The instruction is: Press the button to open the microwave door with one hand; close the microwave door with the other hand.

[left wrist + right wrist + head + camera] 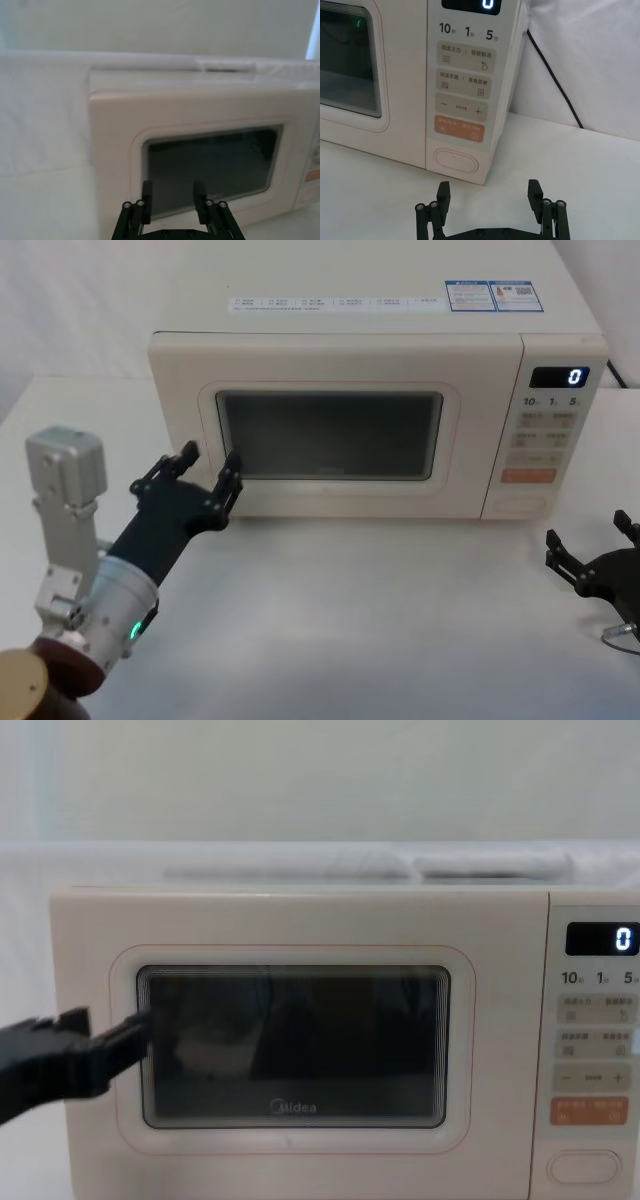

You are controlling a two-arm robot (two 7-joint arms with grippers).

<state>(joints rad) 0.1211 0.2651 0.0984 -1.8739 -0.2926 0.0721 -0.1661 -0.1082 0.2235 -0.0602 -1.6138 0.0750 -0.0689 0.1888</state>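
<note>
From the head view, the microwave door (330, 440) looks shut, and the left gripper (206, 472), fingers spread, sits at its nine o'clock edge. In the right wrist view, the right gripper (490, 196), also spread, hangs below the button (456, 161); pressing off-centre could hit the orange key (459, 129). In the chest view, a popped door might strike the left gripper.

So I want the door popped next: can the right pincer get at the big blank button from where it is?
Probably yes. The right pincer sits open on the table just before the button, with bare table between them.
</note>
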